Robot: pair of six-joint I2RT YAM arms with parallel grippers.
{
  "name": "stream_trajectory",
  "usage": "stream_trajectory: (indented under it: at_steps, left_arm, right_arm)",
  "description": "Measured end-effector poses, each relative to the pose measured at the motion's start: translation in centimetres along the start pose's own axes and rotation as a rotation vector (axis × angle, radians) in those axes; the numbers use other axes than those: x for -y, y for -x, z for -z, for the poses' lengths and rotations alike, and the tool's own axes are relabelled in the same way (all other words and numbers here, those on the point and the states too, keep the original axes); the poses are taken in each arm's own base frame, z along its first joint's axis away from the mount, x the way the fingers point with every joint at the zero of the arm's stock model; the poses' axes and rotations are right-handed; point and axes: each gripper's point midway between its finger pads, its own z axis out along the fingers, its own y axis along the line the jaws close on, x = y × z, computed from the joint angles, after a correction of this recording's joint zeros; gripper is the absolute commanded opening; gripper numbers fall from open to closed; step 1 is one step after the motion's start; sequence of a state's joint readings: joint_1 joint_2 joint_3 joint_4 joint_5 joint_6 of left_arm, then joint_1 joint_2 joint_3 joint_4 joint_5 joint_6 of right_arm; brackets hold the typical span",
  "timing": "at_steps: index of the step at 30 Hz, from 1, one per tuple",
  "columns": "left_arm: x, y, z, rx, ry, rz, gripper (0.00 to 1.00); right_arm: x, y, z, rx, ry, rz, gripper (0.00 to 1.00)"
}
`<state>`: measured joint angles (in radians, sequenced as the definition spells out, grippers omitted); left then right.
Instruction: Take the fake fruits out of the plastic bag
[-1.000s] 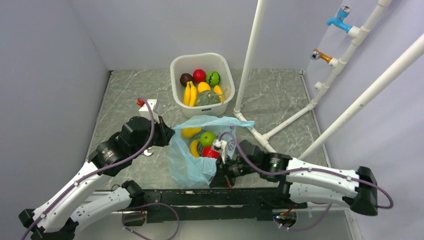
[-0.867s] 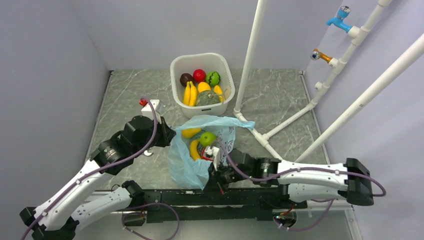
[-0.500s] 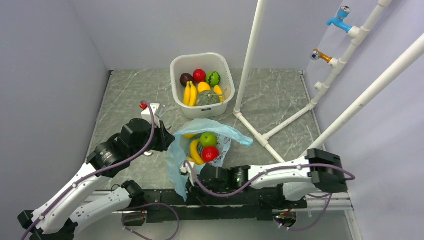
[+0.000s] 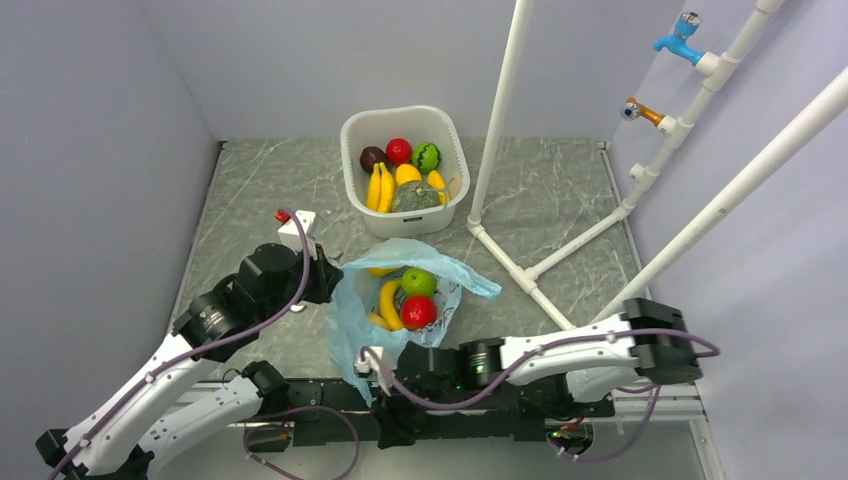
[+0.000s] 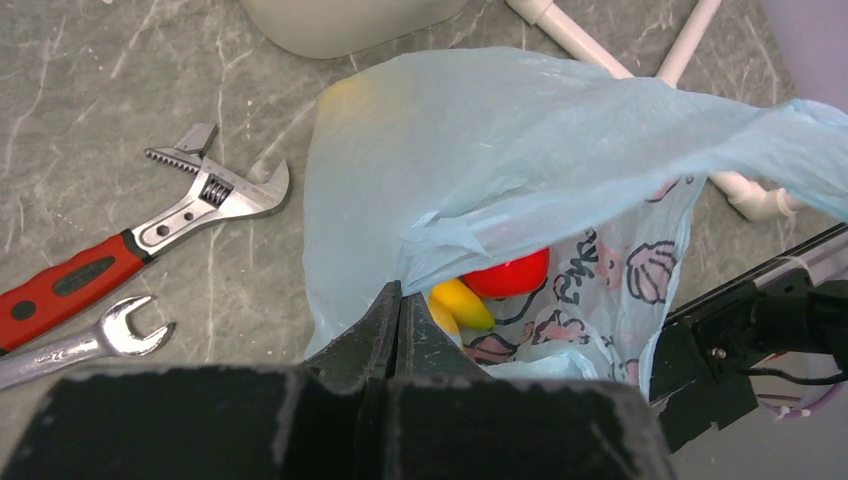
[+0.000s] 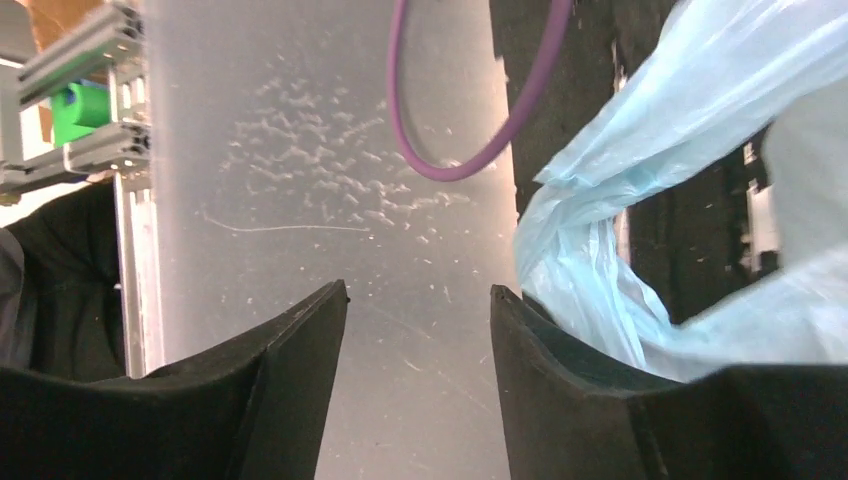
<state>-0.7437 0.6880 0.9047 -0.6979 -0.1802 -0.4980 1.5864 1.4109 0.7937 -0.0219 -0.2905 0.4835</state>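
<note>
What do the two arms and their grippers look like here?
The left arm and right arm have white link shells and black joints, each trailed by a purple cable. The left gripper and right gripper are black, with two tapered fingers.

Each arm pairs long white shells with rounded black joint housings. A purple cable (image 4: 262, 312) runs along the left arm (image 4: 150, 375), whose black wrist bears a white block (image 4: 300, 225) with a red tip at 11 o'clock. The right arm (image 4: 570, 350) carries a like cable and shows a small green light (image 4: 479, 368). The left gripper (image 5: 398, 296) and right gripper (image 6: 418, 300) have matte black, wedge-shaped fingers.
</note>
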Motion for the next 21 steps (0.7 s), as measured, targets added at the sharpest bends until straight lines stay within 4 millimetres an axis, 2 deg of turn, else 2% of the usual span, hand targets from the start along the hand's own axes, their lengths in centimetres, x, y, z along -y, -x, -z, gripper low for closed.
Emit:
stream_trajectory:
  at_steps: [5, 9, 12, 14, 16, 18, 21]
  left_arm:
    - [-0.4, -0.9, 0.2, -0.004, -0.007, -0.017, 0.00]
    - [-0.4, -1.5, 0.4, -0.014, -0.029, -0.042, 0.00]
    - [-0.2, -1.9, 0.4, -0.022, -0.049, -0.055, 0.00]
    - [-0.1, -2.4, 0.5, -0.031, -0.067, -0.065, 0.00]
    - [0.0, -2.9, 0.6, -0.039, -0.090, -0.074, 0.00]
    - [0.1, -3.4, 0.6, -0.044, -0.109, -0.088, 0.00]
    - [0.1, -4.2, 0.6, -0.055, -0.130, -0.114, 0.00]
  right_arm:
    - [-2.7, 3.5, 5.2, 0.138, 0.030, 0.074, 0.67]
    - [-4.5, 6.3, 10.4, 0.304, 0.041, 0.127, 0.55]
    - [-4.3, 8.2, 13.0, 0.425, -0.011, 0.131, 0.40]
    - [-2.8, 9.3, 13.6, 0.474, -0.107, 0.105, 0.31]
    - [-0.9, 10.3, 13.4, 0.498, -0.216, 0.068, 0.35]
    - [2.0, 11.3, 12.9, 0.513, -0.365, 0.010, 0.41]
    - [6.8, 11.1, 11.8, 0.487, -0.541, -0.069, 0.42]
